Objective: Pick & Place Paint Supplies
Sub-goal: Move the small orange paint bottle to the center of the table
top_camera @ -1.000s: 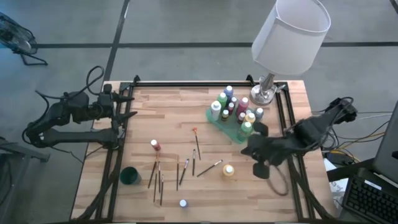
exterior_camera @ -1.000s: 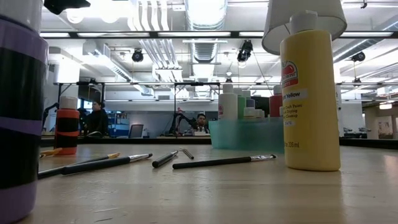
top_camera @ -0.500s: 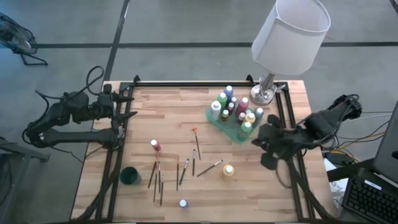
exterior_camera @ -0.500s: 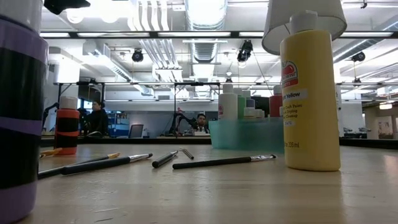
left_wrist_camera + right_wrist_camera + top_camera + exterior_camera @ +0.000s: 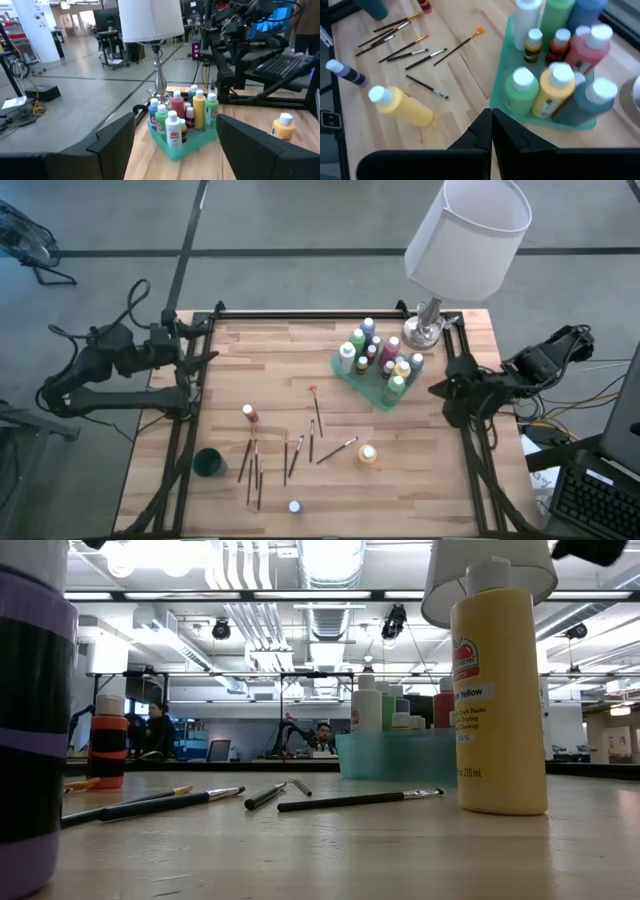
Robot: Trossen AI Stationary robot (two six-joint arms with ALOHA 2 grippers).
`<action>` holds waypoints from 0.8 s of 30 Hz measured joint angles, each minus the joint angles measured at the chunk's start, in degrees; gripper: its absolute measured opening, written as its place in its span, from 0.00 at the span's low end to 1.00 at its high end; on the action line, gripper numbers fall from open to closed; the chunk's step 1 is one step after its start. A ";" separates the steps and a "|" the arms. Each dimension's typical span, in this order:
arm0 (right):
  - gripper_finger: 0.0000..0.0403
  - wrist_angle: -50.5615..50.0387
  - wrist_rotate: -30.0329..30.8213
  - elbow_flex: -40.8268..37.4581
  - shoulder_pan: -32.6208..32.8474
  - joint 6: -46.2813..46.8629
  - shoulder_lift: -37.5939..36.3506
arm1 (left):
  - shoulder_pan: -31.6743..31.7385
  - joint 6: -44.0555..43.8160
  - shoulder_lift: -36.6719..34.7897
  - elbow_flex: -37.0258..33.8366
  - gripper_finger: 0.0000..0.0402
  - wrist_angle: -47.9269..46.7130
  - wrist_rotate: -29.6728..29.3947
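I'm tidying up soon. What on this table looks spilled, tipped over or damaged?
Nothing looks spilled or broken. The thin dark-handled brushes lie scattered loose on the wooden table, and the yellow paint bottle, red paint bottle and small purple-striped bottle stand upright outside the translucent green tray.

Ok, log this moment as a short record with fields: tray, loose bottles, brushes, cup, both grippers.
tray: translucent green tray right of table centre, crowded with upright white-capped paint bottles
loose bottles: yellow bottle, red bottle, small purple-banded bottle, all standing on the table
brushes: several brushes scattered flat between cup and yellow bottle
cup: dark green cup, front left
left gripper: open, empty, at table's left edge
right gripper: shut, empty, at right edge beside tray
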 joint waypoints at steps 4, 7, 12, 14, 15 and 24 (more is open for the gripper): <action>0.02 0.07 -0.02 -4.57 0.00 -0.27 -4.40 | 0.02 -0.05 0.00 -0.02 0.70 -0.27 0.00; 0.02 0.07 -0.02 -7.41 -0.02 -1.69 -6.57 | 0.01 0.56 0.25 -0.02 0.70 0.36 0.00; 0.02 0.10 -0.05 -11.33 0.00 -2.16 -8.33 | 0.00 0.93 0.59 -0.02 0.70 0.25 0.02; 0.02 0.11 -0.06 -12.41 -0.02 -2.21 -8.46 | 0.00 0.41 0.64 -0.02 0.70 0.28 0.00; 0.02 0.12 -0.07 -12.84 0.00 -2.24 -8.48 | 0.01 -0.03 0.71 -0.02 0.70 0.28 0.00; 0.02 0.27 -0.24 -16.44 0.00 -2.30 -8.00 | 0.01 -1.58 0.87 0.00 0.70 1.00 -0.01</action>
